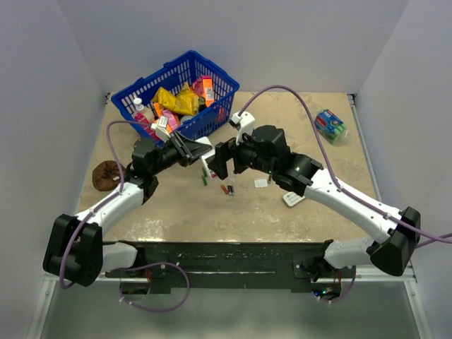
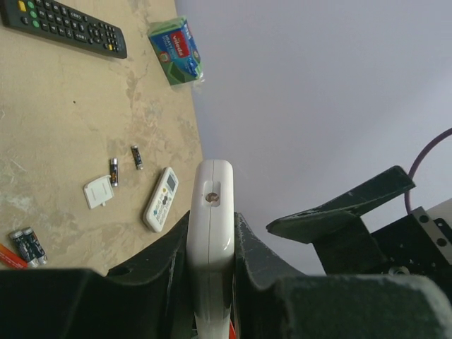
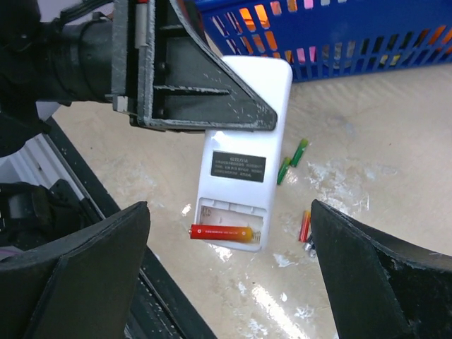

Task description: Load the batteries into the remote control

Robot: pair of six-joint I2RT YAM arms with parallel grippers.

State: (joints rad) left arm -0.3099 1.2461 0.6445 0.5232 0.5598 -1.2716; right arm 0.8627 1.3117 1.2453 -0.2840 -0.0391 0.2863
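- a tan table [image 1: 176, 212] is seen from above, with both arms reaching in over its middle.
- a blue basket [image 1: 205, 120] full of bright packets stands at the far left of the table; a brown object [image 1: 106, 175] lies at the left edge.
- the left gripper [image 2: 210, 244] is clamped on the remote control [image 3: 244, 127], one finger against its back and the other against its front, and the remote is held up off the table just in front of the basket.
- the right gripper [image 3: 229, 206] is spread wide with nothing in it, and its fingers are set to either side of the remote's lower end without touching it.
- the remote's white back is turned to the right wrist camera; a dark label [image 3: 239, 167] is shown on it, and the battery compartment [image 3: 229, 215] below it is uncovered.
- a long black remote [image 2: 67, 27] and a green sponge pack [image 2: 176, 51] lie further out on the table, well apart from the grippers.
- a white remote with grey buttons [image 2: 161, 199] lies beside a small white battery cover [image 2: 98, 192].
- a red-orange battery [image 3: 222, 232] is lying across the open compartment; whether it is fully seated cannot be told.
- two green batteries [image 3: 284, 169] lie on the table just beside the held remote, and a red battery [image 3: 304, 226] lies nearer the camera.
- two dark batteries [image 2: 114, 171] lie near the cover, and a further dark pair [image 2: 28, 245] lies touching, side by side.
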